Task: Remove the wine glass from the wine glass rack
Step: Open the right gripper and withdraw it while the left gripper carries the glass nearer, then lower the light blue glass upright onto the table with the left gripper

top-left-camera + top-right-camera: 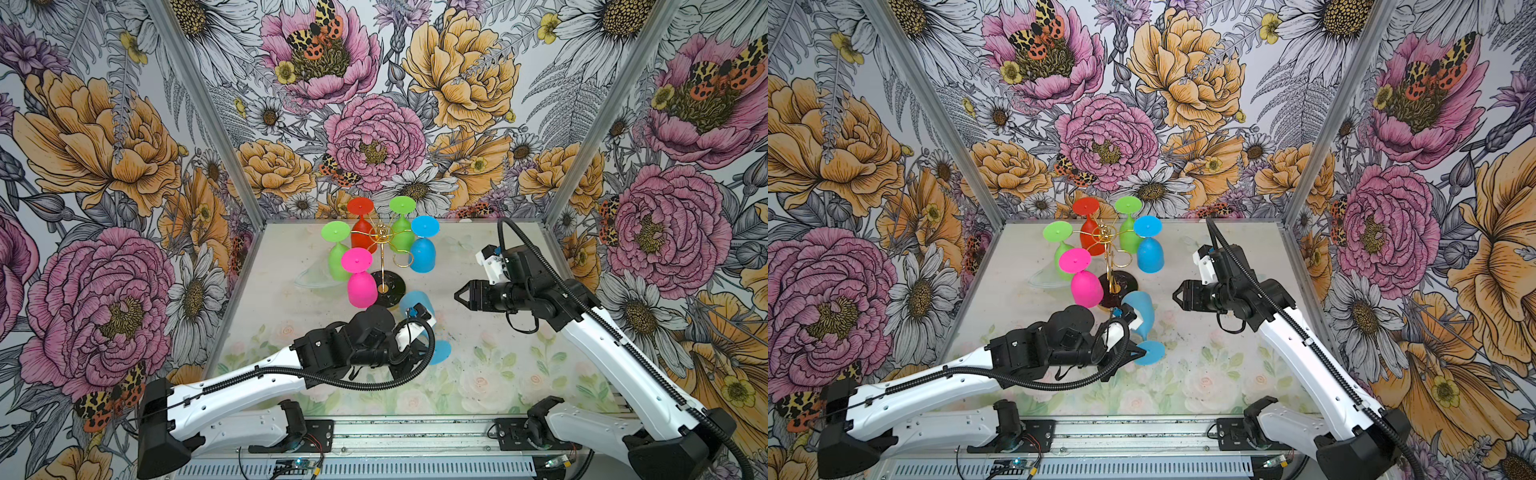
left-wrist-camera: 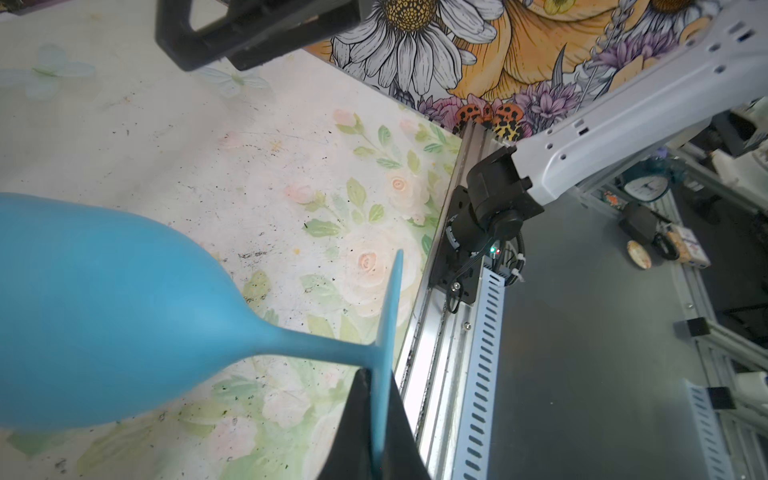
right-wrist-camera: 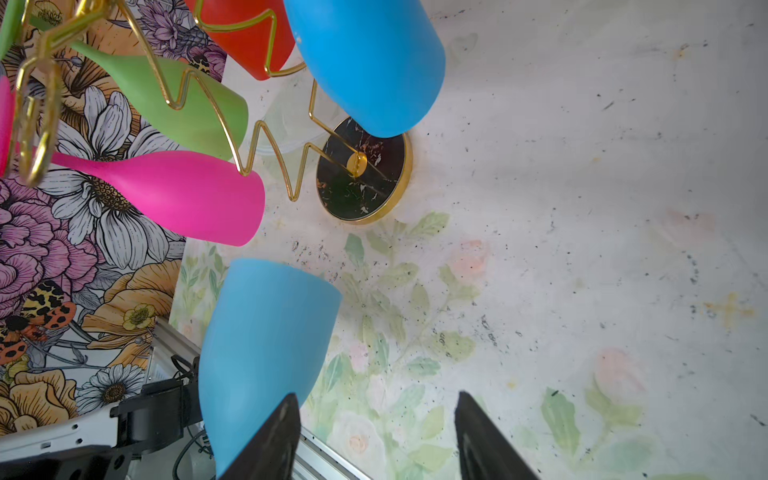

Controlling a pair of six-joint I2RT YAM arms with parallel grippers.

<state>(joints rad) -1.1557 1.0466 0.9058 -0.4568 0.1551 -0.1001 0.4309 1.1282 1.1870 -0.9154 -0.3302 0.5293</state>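
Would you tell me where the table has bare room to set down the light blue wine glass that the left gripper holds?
The widest bare patch of table lies between the left gripper, the right arm and the front rail. A smaller strip lies behind the right gripper, toward the back wall. Around the wine glass rack, hanging glasses crowd it.

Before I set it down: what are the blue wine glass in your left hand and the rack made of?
Blue wine glass: opaque, matte, no glints; probably plastic, possibly coated glass. Wine glass rack: thin bent wire, shiny gold, likely plated metal. Its base: black with pale veins, marble or marble-look, gold rim.
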